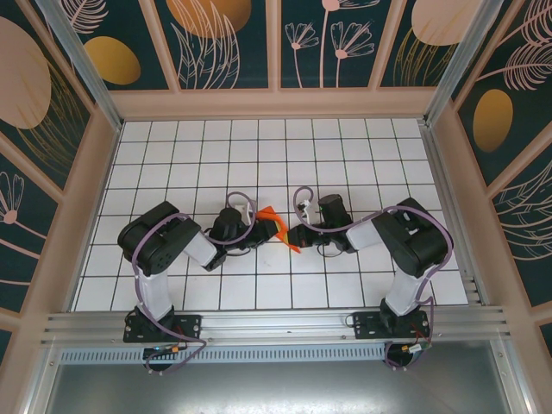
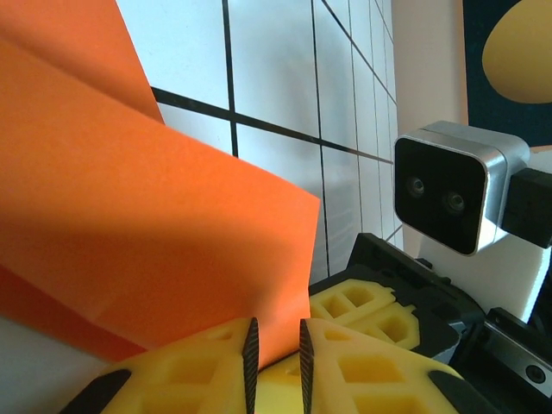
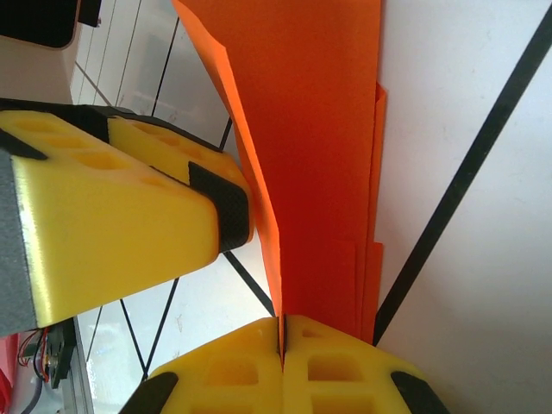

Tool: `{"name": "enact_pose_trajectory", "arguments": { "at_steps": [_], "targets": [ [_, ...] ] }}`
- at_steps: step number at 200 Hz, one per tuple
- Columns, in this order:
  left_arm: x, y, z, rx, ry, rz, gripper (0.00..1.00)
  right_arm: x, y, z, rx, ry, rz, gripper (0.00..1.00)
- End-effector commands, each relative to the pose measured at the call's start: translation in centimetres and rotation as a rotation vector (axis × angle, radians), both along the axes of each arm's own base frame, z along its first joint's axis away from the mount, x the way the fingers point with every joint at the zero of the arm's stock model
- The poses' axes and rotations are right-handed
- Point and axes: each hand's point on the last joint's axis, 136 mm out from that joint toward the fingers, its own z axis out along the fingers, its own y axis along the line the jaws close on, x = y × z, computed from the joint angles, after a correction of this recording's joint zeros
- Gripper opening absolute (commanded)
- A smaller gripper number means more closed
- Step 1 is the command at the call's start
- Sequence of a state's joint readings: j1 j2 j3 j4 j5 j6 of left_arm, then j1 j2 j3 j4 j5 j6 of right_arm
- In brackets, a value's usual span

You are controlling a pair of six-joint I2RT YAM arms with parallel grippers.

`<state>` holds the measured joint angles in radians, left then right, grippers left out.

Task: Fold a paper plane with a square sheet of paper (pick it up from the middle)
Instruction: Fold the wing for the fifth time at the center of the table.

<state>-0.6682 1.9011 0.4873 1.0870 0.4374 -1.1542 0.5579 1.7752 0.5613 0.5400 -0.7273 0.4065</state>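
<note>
Orange-red sheet of paper [image 1: 272, 221], partly folded, stands edge-up at the centre of the top view, between the two grippers over the tiled table [image 1: 362, 155]. Right gripper [image 3: 281, 343] is fully closed, pinching the layered fold at the bottom of its wrist view. Left gripper [image 2: 276, 362] has its jaws a narrow gap apart, with the paper's corner entering between the pads; firm contact cannot be confirmed. Assessment: the material is light, thin, limp and easily creased or torn, and likely to slip from a loose pinch. Hold is best taken on the stacked, stiffer fold line, not a single free flap.
</note>
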Motion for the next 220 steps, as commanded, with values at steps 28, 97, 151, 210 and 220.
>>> {"name": "enact_pose_trajectory", "arguments": {
  "at_steps": [28,97,151,210,220],
  "targets": [
    [0.0,0.2,-2.1,0.071,0.062,0.014,0.21,-0.3,-0.1,-0.6,-0.041,0.034,0.018,0.07],
    [-0.2,0.4,-2.6,0.084,0.071,0.012,0.2,0.0,0.0,2.8,-0.015,0.008,0.026,0.25],
    [-0.2,0.4,-2.7,0.083,0.076,0.012,0.2,-0.2,-0.4,2.1,-0.064,0.013,0.037,0.25],
    [0.0,0.2,-3.1,0.089,0.096,0.017,0.2,0.2,-0.4,1.5,-0.161,-0.078,0.085,0.25],
    [-0.1,0.3,-3.2,0.094,0.101,0.017,0.2,0.3,-0.4,1.3,-0.183,-0.089,0.091,0.25]
  ]
}}
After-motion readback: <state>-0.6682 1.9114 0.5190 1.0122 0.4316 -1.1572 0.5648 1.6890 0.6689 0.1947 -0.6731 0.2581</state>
